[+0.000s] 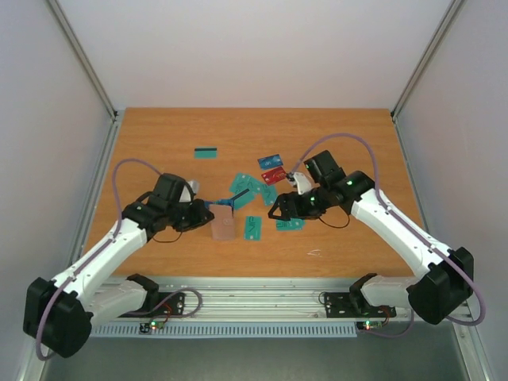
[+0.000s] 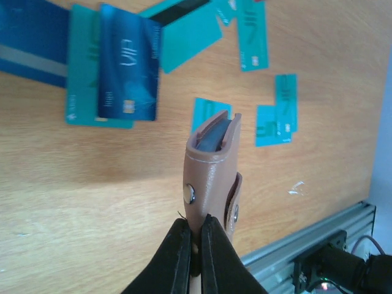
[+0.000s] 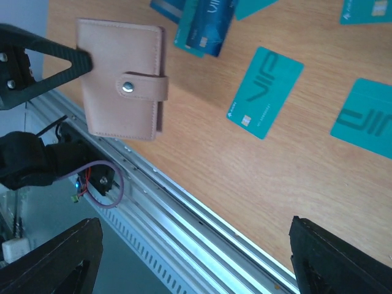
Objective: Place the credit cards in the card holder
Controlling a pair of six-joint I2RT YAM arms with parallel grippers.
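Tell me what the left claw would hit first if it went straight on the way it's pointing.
The left claw is shut on the card holder, so the holder's open end leads. Probably it meets the teal card lying flat just beyond it, though depth is unclear.

Top view high overhead, wrist views close, both facing card holder (image 3: 116, 61)

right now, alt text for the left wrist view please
The left end effector pinches the lower edge of a tan card holder, held on edge over a wooden table. Behind it lie scattered teal cards and a dark blue card overlapping a teal one.
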